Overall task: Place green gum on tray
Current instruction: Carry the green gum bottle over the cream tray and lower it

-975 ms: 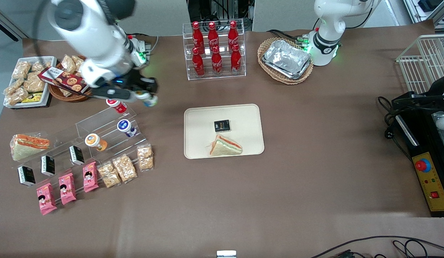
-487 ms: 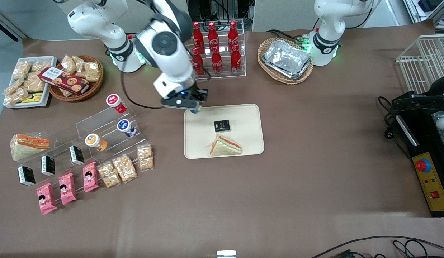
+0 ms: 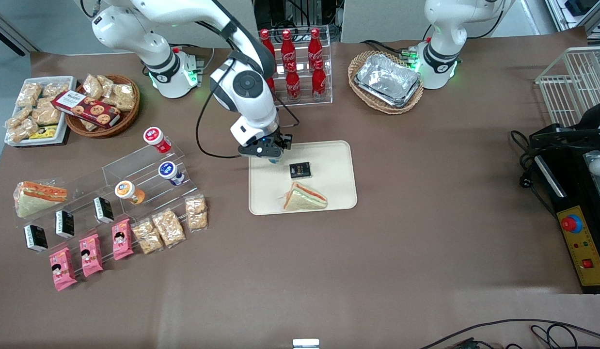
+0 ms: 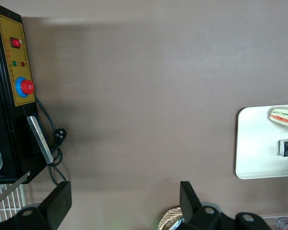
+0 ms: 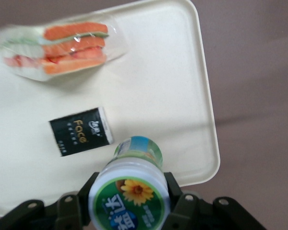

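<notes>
Over the cream tray [image 3: 329,160], at the corner farthest from the front camera toward the working arm's end, we record the pincer [image 3: 273,156] clenched on the green gum [image 5: 130,191], held above the tray floor. On the tray: one black packet [image 3: 300,170], one wrapped sandwich [image 3: 304,198], near each other.

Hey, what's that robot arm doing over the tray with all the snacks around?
The right arm's gripper is shut on the green gum, a small tub with a green-rimmed lid, and holds it above the cream tray, over the corner farthest from the front camera toward the working arm's end. A small black packet and a wrapped sandwich already lie on the tray. The tub has not been set down yet.
</notes>
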